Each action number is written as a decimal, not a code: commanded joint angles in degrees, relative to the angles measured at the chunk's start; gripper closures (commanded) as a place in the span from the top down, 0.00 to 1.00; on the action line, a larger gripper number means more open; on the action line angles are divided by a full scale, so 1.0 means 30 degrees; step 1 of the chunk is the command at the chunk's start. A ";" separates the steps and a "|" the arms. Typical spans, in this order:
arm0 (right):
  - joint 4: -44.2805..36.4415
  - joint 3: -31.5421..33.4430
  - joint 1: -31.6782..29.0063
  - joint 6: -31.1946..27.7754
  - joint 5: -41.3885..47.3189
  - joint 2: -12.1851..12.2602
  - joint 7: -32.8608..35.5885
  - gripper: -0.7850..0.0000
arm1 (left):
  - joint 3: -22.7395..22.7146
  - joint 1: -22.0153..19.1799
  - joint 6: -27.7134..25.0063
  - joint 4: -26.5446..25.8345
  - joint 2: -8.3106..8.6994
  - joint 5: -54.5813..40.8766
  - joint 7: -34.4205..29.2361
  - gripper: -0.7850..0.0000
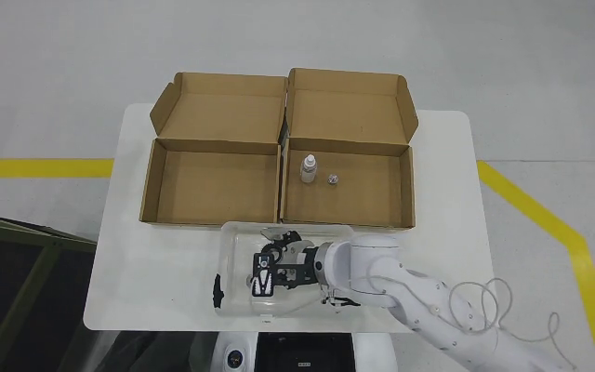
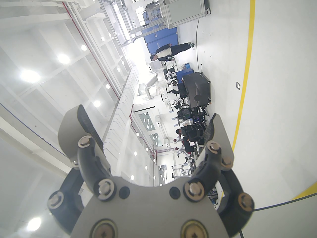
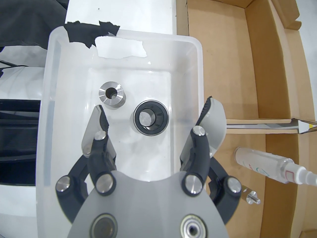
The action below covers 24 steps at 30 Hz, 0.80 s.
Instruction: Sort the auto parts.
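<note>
Clear plastic bin (image 1: 232,244) sits at the robot-side edge of the white tabletop (image 1: 446,232). A scrap of black tape (image 3: 84,32) and a torn white label (image 3: 121,49) are stuck on one end wall of the bin.

Inside the bin are two parts, near each other but apart: a silver metal sleeve (image 3: 111,95) standing on end with its bore up, and a black-rimmed bearing ring (image 3: 151,120) lying flat on the bin floor.

Right pincer (image 3: 155,107) hangs over the bin, spread wide and holding nothing. The bearing ring lies below the gap between its fingertips, and the sleeve is just outside one fingertip (image 3: 100,115). Whether a tip touches the bin floor I cannot tell.

Beyond the bin, on its far side, two open cardboard boxes stand side by side with their lids back. The empty box (image 1: 212,186) holds nothing that I can see. The other box (image 1: 372,191) holds a small clear bottle (image 1: 309,168) standing upright and, just beside it, a small metal stud (image 1: 336,179).

Left pincer (image 2: 147,113) points away from the bin toward the hall ceiling, spread wide with nothing between the fingers.
</note>
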 commanded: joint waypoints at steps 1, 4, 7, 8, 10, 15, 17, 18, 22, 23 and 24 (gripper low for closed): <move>0.0252 -0.0130 0.0051 0.0010 -0.0069 -0.0067 0.0014 0.82 | 0.0000 0.0000 0.0000 0.0000 0.0000 0.0000 0.0000 1.00; 0.0530 -0.0266 0.0110 0.0020 -0.0128 -0.0150 0.0011 0.80 | 0.0000 0.0000 0.0000 0.0000 0.0000 0.0000 0.0000 1.00; 0.0895 -0.0434 0.0190 0.0027 -0.0207 -0.0256 0.0010 0.79 | 0.0000 0.0000 0.0000 0.0000 0.0000 0.0000 0.0000 1.00; 0.1017 -0.0484 0.0225 0.0021 -0.0221 -0.0291 -0.0002 0.78 | 0.0000 0.0000 0.0000 0.0000 0.0000 0.0000 0.0000 1.00; 0.1274 -0.0579 0.0299 0.0049 -0.0247 -0.0366 -0.0041 0.77 | 0.0000 0.0000 0.0000 0.0000 0.0000 0.0000 0.0000 1.00; 0.1916 -0.0844 0.0541 0.0098 -0.0364 -0.0565 -0.0104 0.74 | 0.0000 0.0000 0.0000 0.0000 0.0000 0.0000 0.0000 1.00; 0.2077 -0.1027 0.0685 0.0202 -0.0685 -0.0671 0.0062 0.70 | 0.0000 0.0000 0.0000 0.0000 0.0000 0.0000 0.0000 1.00; 0.2152 -0.1099 0.0715 0.0205 -0.0724 -0.0715 0.0028 0.71 | 0.0000 0.0000 0.0000 0.0000 0.0000 0.0000 0.0000 1.00; 0.2413 -0.1262 0.0824 0.0302 -0.0908 -0.0856 0.0042 0.69 | 0.0000 0.0000 0.0000 0.0000 0.0000 0.0000 0.0000 1.00; 0.2514 -0.1288 0.0860 0.0305 -0.0946 -0.0899 0.0023 0.69 | 0.0000 0.0000 0.0000 0.0000 0.0000 0.0000 0.0000 1.00; 0.2582 -0.1304 0.0882 0.0305 -0.0967 -0.0929 0.0002 0.69 | 0.0000 0.0000 0.0000 0.0000 0.0000 0.0000 0.0000 1.00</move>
